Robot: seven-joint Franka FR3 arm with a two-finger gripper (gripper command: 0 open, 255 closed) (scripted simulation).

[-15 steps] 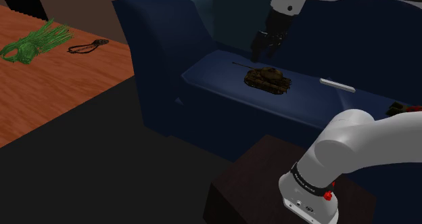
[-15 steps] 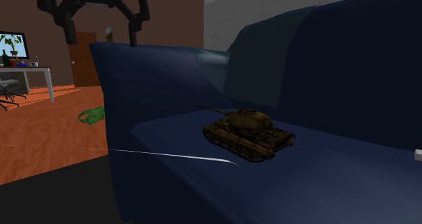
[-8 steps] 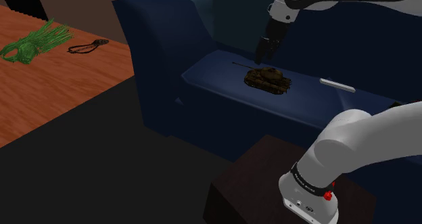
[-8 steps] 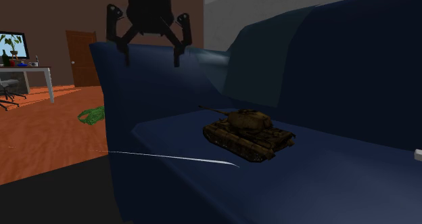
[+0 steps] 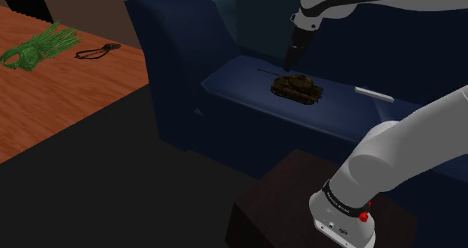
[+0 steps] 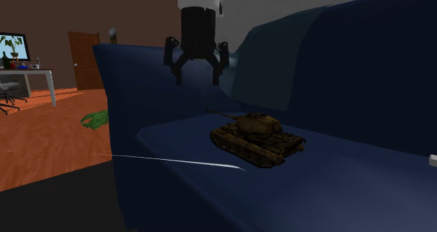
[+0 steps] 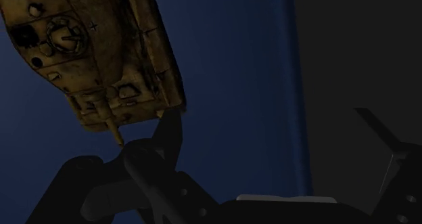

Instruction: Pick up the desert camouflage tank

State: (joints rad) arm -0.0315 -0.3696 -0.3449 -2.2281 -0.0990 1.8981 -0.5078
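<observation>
Black two-finger gripper [image 6: 196, 78], spread open, hovering near brown-tan camouflage toy tank [image 6: 258, 138] on dark blue sofa [image 6: 336, 188].
Approach only, no contact yet; grasp and lift remaining.

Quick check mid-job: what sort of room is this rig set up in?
Probably a living room: a dark blue sofa with the tank on its seat, a wooden floor, and a desk with a monitor.

From here I see the brown camouflage toy tank [image 5: 297, 87] sitting on the seat of the dark blue sofa [image 5: 180, 74]. The black two-finger gripper [image 6: 197, 78] hangs above that seat by the tank's barrel end, clear of it. A slim white bar [image 5: 374, 94] lies on the seat past the tank's rear. A green stringy bundle [image 5: 37, 47] and a black cord [image 5: 97, 52] lie on the floor beyond the sofa's armrest.
</observation>
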